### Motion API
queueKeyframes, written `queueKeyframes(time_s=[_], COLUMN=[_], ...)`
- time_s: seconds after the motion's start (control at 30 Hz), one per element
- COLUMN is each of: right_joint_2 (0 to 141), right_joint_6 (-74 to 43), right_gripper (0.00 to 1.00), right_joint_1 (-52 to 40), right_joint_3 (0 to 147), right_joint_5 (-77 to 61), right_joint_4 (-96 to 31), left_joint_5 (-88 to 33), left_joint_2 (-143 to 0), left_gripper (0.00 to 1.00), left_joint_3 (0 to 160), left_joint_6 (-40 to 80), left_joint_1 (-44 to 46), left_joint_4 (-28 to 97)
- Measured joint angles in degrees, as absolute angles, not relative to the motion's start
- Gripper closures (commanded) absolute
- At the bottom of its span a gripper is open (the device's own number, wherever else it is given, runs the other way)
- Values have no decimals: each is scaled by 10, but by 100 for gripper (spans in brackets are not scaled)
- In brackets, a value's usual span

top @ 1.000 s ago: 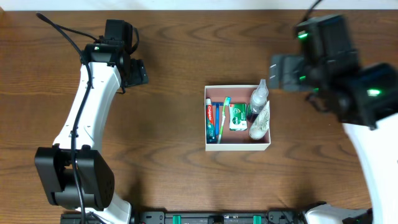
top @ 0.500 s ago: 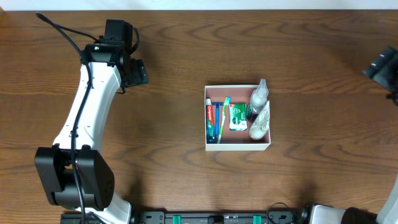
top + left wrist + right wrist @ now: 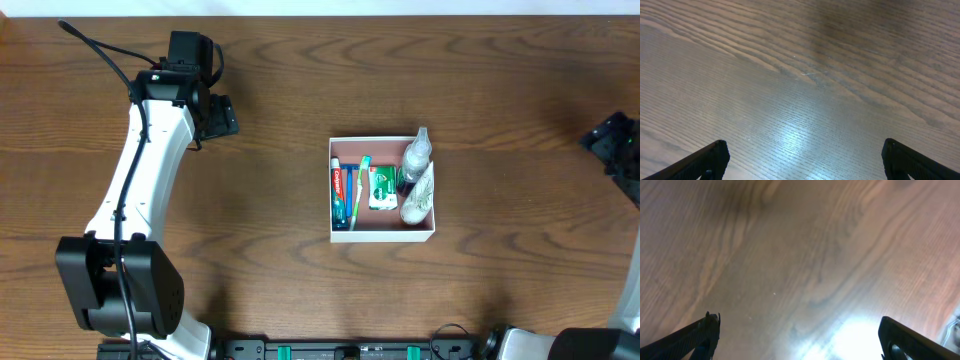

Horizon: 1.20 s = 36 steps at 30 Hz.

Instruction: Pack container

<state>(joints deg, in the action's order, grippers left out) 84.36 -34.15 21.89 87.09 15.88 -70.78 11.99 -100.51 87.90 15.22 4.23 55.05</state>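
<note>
Container (image 3: 383, 236) sits mid-table (image 3: 300, 70). Inside it, left to right, lying side by side: toothpaste tube (image 3: 340, 192), toothbrush (image 3: 360, 190), packet (image 3: 381, 187). Along the right wall: bottle (image 3: 414, 160) at the far end, pouch (image 3: 418, 197) nearer, touching it.

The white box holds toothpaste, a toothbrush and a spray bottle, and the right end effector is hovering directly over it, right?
Not quite. The overhead view shows the right end effector far off to the right of the white box, not over it. The rest holds: the toothpaste, toothbrush and spray bottle do lie inside the box.
</note>
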Motion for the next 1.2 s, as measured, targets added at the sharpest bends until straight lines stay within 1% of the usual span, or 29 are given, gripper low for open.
queueKeyframes(time_s=[0.3, 1.0, 1.1, 1.2], right_joint_2=[844, 844, 844, 844], right_joint_6=[-371, -382, -382, -382], right_gripper=[1, 1, 1, 1], right_joint_1=[219, 219, 219, 219], right_joint_3=[797, 795, 795, 795], right_joint_5=[101, 85, 85, 85], right_joint_4=[-642, -637, -637, -637], left_joint_5=[120, 120, 120, 120], left_joint_2=[-1005, -1005, -990, -942], left_gripper=[2, 2, 2, 2], left_joint_3=[879, 879, 879, 875], left_joint_6=[152, 152, 152, 152], left_joint_1=[42, 42, 42, 42], left_joint_4=[551, 551, 552, 552])
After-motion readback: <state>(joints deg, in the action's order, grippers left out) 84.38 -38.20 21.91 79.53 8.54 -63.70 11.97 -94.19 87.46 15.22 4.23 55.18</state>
